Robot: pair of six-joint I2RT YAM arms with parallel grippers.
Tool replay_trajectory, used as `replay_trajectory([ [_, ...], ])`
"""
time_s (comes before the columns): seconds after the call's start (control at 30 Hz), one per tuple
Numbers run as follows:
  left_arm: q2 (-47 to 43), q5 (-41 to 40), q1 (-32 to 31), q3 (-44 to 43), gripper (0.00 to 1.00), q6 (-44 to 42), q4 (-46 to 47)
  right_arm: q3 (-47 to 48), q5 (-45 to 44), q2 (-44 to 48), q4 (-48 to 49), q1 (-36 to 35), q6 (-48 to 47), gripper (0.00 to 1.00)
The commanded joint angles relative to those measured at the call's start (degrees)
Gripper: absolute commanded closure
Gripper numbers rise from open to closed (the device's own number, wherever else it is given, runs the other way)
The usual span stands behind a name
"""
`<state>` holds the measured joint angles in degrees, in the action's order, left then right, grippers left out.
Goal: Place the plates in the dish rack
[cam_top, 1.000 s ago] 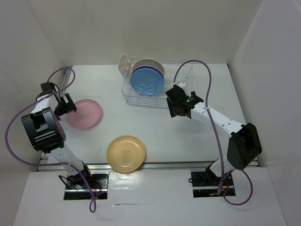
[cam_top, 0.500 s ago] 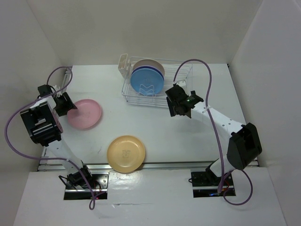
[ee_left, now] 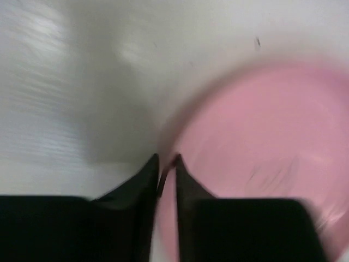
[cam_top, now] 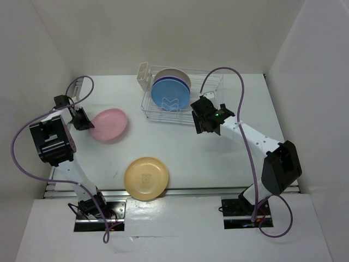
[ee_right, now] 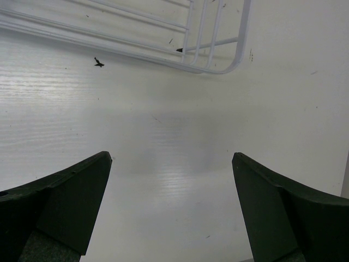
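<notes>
The pink plate (ee_left: pixel 262 136) is shown clamped at its rim in the left claw (ee_left: pixel 166 159) by the wrist view and the top view; the right claw (ee_right: pixel 172 158) is spread apart.

5 plates (cam_top: pixel 109 125), 1 white wire dish rack (cam_top: pixel 214 87), 1 cutlery holder (cam_top: pixel 143 73), 2 arms (cam_top: pixel 52 143)

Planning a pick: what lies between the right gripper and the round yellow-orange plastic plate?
Top view: only bare white tabletop between right gripper and yellow-orange plate.

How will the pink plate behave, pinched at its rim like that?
The pink plate is probably stiff: no visible sag. The left gripper pinches only its thin rim, off-centre, so it may pivot or slip.
</notes>
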<state>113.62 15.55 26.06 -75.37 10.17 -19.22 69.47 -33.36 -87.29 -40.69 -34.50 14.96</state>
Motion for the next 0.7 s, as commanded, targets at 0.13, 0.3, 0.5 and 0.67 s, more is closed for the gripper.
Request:
replay_trajectory([
  [0.13,3.7,-1.5,-1.5,2.1,1.0,-1.6,-10.6,1.5,-0.4,0.4,1.0,0.0,0.3,0.0],
  [0.3,0.4,-0.3,-2.6,0.1,1.0,-2.1,-11.1,1.5,-0.4,1.0,1.5,0.0,0.3,0.0],
  [0.5,-12.8,2.6,-3.1,-3.5,1.0,-2.1,-3.6,1.5,-0.4,0.5,1.5,0.0,0.3,0.0],
  [0.67,-26.9,6.3,-6.2,-1.2,1.0,-6.3,13.8,2.1,0.1,-0.2,1.5,0.0,0.3,0.0],
])
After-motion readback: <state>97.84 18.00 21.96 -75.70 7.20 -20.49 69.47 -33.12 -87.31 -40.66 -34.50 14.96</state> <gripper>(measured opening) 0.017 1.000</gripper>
